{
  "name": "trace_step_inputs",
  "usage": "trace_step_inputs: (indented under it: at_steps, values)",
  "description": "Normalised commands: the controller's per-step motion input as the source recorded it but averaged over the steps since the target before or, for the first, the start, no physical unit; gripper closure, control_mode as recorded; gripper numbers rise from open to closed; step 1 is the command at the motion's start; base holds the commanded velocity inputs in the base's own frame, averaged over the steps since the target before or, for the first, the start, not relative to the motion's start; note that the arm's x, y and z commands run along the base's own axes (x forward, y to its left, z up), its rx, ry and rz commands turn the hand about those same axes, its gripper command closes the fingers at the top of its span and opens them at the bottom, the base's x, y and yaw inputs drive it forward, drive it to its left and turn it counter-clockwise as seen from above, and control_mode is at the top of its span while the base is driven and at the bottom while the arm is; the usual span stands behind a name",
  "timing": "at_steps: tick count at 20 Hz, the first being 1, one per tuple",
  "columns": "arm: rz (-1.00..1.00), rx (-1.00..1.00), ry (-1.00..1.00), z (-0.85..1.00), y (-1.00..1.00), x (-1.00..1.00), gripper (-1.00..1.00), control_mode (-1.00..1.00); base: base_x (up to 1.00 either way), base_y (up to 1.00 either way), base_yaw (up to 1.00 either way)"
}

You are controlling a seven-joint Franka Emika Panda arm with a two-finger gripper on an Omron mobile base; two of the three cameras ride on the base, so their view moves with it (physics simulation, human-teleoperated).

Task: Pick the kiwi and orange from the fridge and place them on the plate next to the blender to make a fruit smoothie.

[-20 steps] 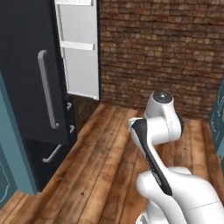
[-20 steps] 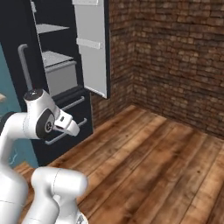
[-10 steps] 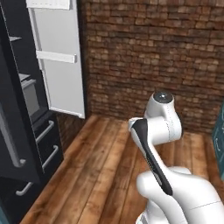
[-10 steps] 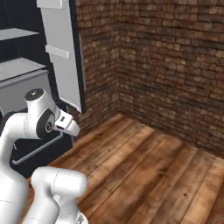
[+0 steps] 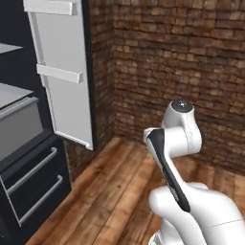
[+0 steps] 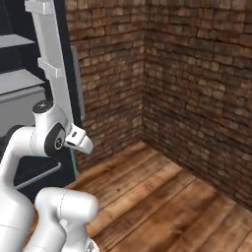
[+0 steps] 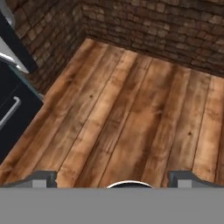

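1. At the far left of the left base view stands the fridge (image 5: pixel 28 182), black, with its door (image 5: pixel 62 76) swung open; the door's pale inner face carries two narrow rails, one above the other.
2. Inside the fridge, grey shelves sit over a grey bin, and below them are two dark drawers with long bar handles (image 5: pixel 33 170). No fruit can be made out on the parts of the shelves that show.
3. Right of the door, a brick wall (image 5: pixel 182 62) meets a second one in a corner, above a wooden plank floor (image 5: pixel 110 196).
4. Farther right, the white arm (image 5: pixel 174 139) stands folded above the floor, well apart from the fridge.
5. From the right base view, the arm's hand (image 6: pixel 78 140) points down and right past the door's edge, near it but apart.
6. Seen from the hand camera, the gripper (image 7: pixel 111 179) has its tips spread wide at the bottom corners, with bare planks between them and nothing held; a drawer handle (image 7: pixel 8 111) shows at the left edge.
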Motion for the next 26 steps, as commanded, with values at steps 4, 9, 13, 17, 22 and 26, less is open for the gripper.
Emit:
trace_step_inputs:
  at_steps: [4, 9, 13, 17, 22, 26]
  values:
    - [0.0, 0.0, 0.0, 0.0, 0.0, 0.0, -1.0, 1.0, 0.78, -0.05, 0.88]
    - [0.0, 0.0, 0.0, 0.0, 0.0, 0.0, -1.0, 1.0, 0.47, -0.02, 0.97]
    - [0.0, 0.0, 0.0, 0.0, 0.0, 0.0, -1.0, 1.0, 0.5, -0.1, 0.95]
    - [0.0, 0.0, 0.0, 0.0, 0.0, 0.0, -1.0, 1.0, 0.68, -0.64, 0.59]
    - [0.0, 0.0, 0.0, 0.0, 0.0, 0.0, -1.0, 1.0, 0.59, -0.62, 0.18]
    - [0.0, 0.0, 0.0, 0.0, 0.0, 0.0, -1.0, 1.0, 0.92, -0.02, 0.0]
